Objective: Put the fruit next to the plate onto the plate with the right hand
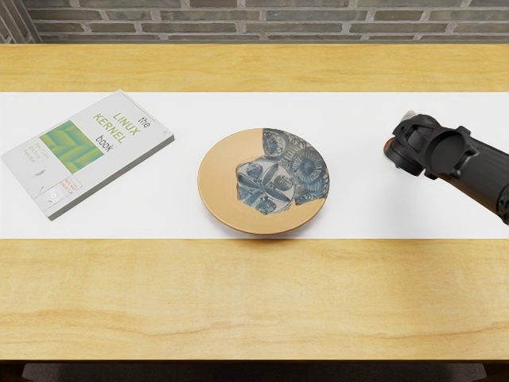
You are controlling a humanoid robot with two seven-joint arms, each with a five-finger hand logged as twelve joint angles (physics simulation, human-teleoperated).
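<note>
An orange plate [215, 181] with a blue patterned patch lies on the white runner at the table's middle. My right hand [407, 143], black, comes in from the right edge and sits over a spot to the right of the plate. Only a small orange sliver of the fruit [388, 147] peeks out at the hand's left side; the rest is hidden beneath the hand. Whether the hand holds the fruit is not visible from this angle. The plate has nothing on it.
A white book [87, 151] titled "the Linux Kernel book" lies at an angle on the left of the runner [358, 215]. Bare wooden table [254, 302] stretches in front, with a brick wall behind.
</note>
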